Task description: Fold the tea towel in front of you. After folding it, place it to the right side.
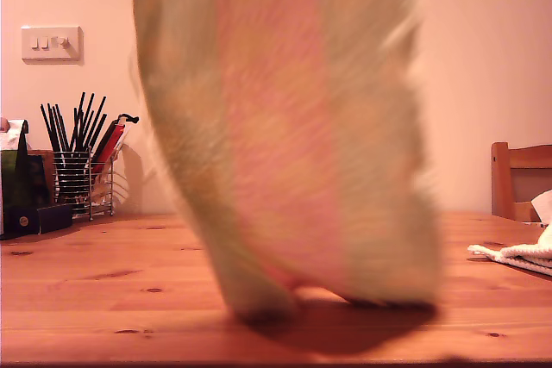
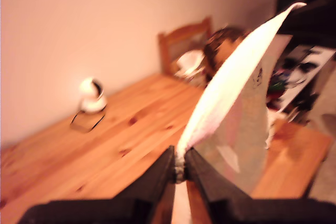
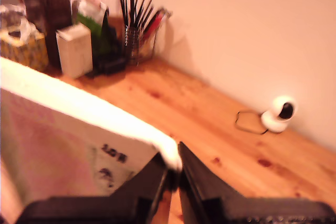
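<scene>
Above the table (image 1: 86,299), both tools apparently pinch the tea towel (image 1: 285,127).

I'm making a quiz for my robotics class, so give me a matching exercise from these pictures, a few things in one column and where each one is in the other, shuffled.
Things:
1. tea towel
2. utensil holder
3. wooden chair
4. light switch

Places:
A. on the wall, in the exterior view's upper left
B. hanging mid-frame, its lower end on the table
C. at the exterior view's right edge, behind the table
D. on the table by the wall, at the exterior view's left

Pairs: 1-B, 2-D, 3-C, 4-A
</scene>
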`<act>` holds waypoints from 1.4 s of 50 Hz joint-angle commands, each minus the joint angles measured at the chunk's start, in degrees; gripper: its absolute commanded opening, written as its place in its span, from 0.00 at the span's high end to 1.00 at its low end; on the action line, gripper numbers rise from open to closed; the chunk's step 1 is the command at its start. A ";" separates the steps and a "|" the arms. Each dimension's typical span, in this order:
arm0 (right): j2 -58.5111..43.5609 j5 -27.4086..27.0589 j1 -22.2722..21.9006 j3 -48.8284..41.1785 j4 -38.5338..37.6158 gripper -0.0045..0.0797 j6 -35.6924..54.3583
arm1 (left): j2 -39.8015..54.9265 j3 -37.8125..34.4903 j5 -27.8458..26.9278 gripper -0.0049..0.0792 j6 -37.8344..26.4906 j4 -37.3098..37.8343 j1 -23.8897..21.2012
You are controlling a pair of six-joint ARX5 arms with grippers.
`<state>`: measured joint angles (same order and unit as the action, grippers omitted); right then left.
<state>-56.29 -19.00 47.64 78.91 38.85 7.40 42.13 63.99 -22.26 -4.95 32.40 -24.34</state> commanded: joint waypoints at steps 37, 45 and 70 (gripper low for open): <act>7.45 -11.34 10.45 3.96 5.64 0.96 -1.66 | -7.41 9.27 4.61 0.97 -3.87 6.23 0.26; 7.45 -15.91 15.56 5.14 6.86 0.96 -1.33 | -8.46 11.39 4.76 0.97 -2.36 9.27 0.22; -0.35 -19.76 22.43 5.16 11.15 0.96 -1.88 | -1.36 11.21 1.92 0.97 -5.66 20.37 0.17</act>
<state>-52.77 -40.01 69.84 84.93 50.57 4.19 37.58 75.75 -18.57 -9.91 53.06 -24.01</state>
